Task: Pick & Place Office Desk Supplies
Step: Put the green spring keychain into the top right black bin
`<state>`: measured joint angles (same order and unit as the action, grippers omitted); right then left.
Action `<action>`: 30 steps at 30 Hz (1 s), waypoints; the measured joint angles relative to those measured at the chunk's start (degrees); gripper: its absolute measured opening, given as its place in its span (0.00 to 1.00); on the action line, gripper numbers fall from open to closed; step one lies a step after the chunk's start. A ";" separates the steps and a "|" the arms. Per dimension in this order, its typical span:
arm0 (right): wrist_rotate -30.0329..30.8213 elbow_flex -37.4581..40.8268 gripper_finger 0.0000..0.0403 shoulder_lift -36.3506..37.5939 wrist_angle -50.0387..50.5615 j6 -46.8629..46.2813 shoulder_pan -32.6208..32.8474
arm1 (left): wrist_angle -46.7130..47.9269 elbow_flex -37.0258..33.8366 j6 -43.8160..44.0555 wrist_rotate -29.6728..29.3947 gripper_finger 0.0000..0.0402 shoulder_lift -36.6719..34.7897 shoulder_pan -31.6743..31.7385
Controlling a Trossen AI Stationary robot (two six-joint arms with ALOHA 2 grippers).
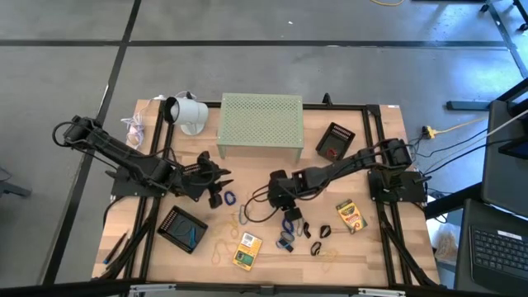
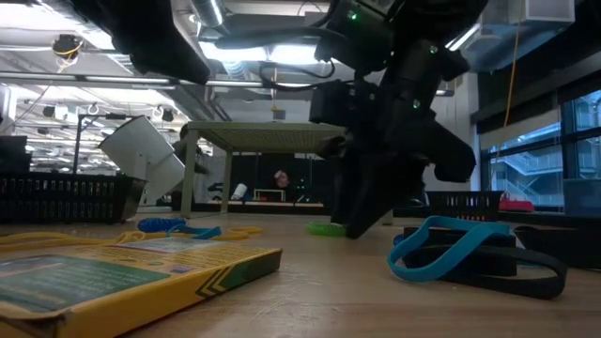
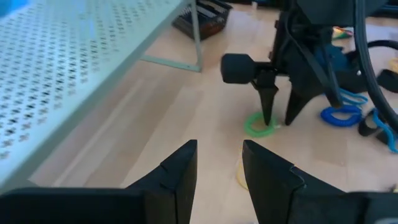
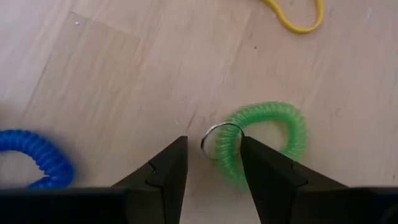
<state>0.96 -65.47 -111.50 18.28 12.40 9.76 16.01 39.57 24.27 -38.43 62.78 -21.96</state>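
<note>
Right wrist view: green coiled loop (image 4: 267,140) with a small metal ring (image 4: 214,138) lay flat on the wooden surface (image 4: 112,81), the ring between the spread tips of the right pincer (image 4: 212,163), nothing pinched. Blue coil (image 4: 37,155) and yellow band (image 4: 295,15) lay apart from it. Left pincer (image 3: 219,167) hovered nearby, fingers parted, empty. Green perforated riser (image 1: 260,124) stood behind; crayon box (image 1: 351,216), black clips (image 1: 318,246) and black tray (image 1: 182,228) lay around.
</note>
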 joint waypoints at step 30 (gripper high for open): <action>-0.78 0.10 0.02 17.92 12.94 -7.89 -1.84 | 0.49 0.00 0.01 -1.99 0.31 -0.01 -0.07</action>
<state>0.18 -65.37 -93.59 31.23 4.51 7.92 16.50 39.57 24.28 -40.42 62.78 -22.02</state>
